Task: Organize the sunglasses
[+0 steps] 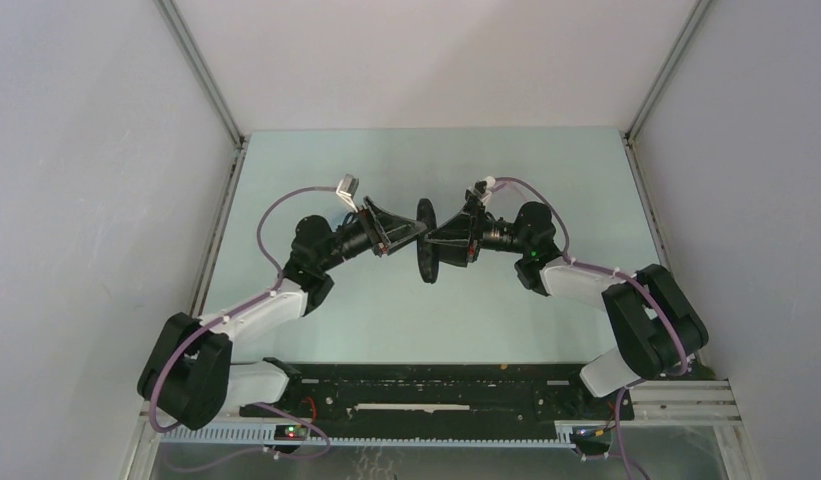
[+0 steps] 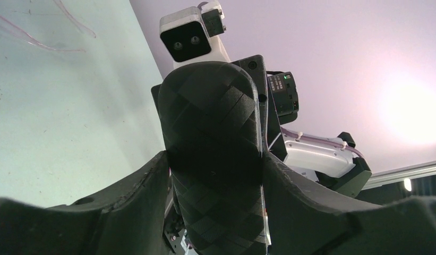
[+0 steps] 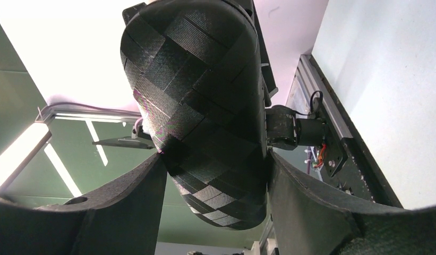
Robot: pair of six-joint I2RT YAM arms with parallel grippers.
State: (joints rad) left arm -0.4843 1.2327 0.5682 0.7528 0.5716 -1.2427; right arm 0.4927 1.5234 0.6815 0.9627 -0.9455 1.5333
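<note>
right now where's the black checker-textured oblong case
Top view: the black checker-textured oblong case is mid-table, clamped between the left claw and right claw.

Pale green table (image 1: 386, 310), matte surface

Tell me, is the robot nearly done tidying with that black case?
Not yet, I think. Done: the black checker-textured oblong case is off the pale green table. In hand: the left gripper and right gripper both clasp it, long edge down. Left: faint pink lines on the table, seen by the left wrist camera, may be the thin pink translucent sunglasses, apparently not packed yet.
</note>
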